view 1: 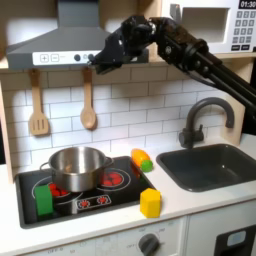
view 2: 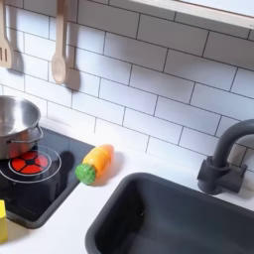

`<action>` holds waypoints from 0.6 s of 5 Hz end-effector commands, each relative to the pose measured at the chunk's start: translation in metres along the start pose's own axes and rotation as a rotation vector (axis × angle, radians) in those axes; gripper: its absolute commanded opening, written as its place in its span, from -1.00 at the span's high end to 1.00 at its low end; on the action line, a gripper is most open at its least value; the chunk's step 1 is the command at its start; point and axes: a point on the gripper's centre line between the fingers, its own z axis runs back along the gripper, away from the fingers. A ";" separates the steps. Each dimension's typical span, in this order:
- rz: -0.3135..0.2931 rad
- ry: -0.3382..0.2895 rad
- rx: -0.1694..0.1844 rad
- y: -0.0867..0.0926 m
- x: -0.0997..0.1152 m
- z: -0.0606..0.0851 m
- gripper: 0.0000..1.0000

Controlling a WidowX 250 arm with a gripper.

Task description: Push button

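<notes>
So the black WidowX gripper (view 1: 97,62) is up at the grey range hood (view 1: 55,46) in the first exterior view, right by the hood's lower front edge where the little row of controls (view 1: 66,58) sits. That's my best guess for the button: small pale squares and dots on the hood's front strip, at the first exterior view's upper left, above the hanging wooden spoon (view 1: 88,103) and wooden slotted spatula (view 1: 38,105). I can't tell how far apart the fingers are; it's dark against dark and too small, and nothing seems to be in its grasp.

How I'd do it: keep the fingers together so there's one blunt tip, line it up square with a single control, and press straight in rather than swiping along the strip. The controls sit close together, so sideways drift probably hits the wrong one. Go gentle, since the toy hood looks light enough to flex.

Everything below is well clear: the shiny steel pot (view 1: 77,166) on the black stovetop (view 1: 126,192), the orange carrot with the green end (view 2: 95,163) just beside the dark grey sink (view 2: 169,220), the yellow block (view 1: 150,202) and the green block (view 1: 44,199). No need to go near those.
</notes>
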 end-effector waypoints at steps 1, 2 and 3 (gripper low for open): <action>0.023 -0.010 -0.008 -0.002 0.010 -0.010 1.00; 0.022 -0.017 -0.012 -0.003 0.014 -0.010 1.00; 0.015 -0.018 -0.013 -0.004 0.015 -0.011 1.00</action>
